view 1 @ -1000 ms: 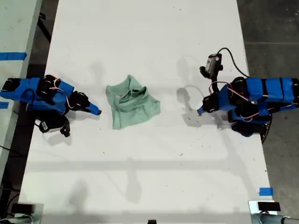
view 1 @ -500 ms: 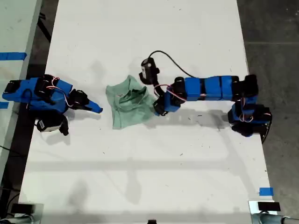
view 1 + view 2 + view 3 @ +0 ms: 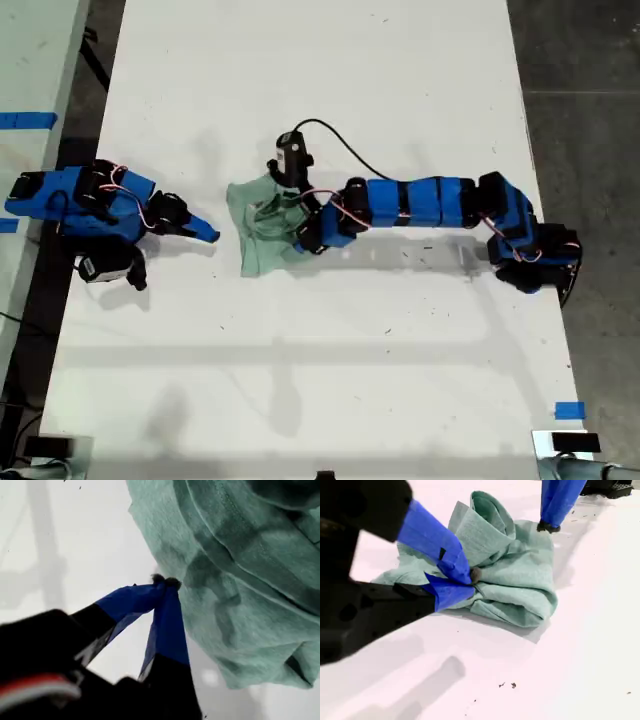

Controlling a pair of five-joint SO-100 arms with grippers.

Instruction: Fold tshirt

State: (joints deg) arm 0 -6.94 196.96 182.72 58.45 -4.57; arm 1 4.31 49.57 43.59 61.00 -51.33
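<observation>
The pale mint-green tshirt (image 3: 262, 247) lies crumpled in a small heap on the white table (image 3: 330, 380), left of centre in the exterior view. My first arm stretches in from the exterior view's right. My first gripper (image 3: 302, 243) is shut, its tips (image 3: 165, 582) at the edge of the tshirt (image 3: 240, 580), with no cloth seen between them. My second gripper (image 3: 208, 237) is shut and hovers just above the table a short way off the heap, on the exterior view's left. From there the tshirt (image 3: 520, 575) lies beyond my second gripper (image 3: 472, 577), with my first gripper (image 3: 549, 527) on its far side.
A black cable (image 3: 340, 140) loops from the first arm's wrist camera across the table. A blue tape mark (image 3: 568, 410) sits near the table's edge at the exterior view's lower right. Grey floor (image 3: 590, 90) borders the table on that side, and another white surface (image 3: 30, 60) stands at the exterior view's left.
The first arm has extended from the exterior view's right across the table until its gripper reached the tshirt. The second arm has barely moved, and the heap keeps its shape.
</observation>
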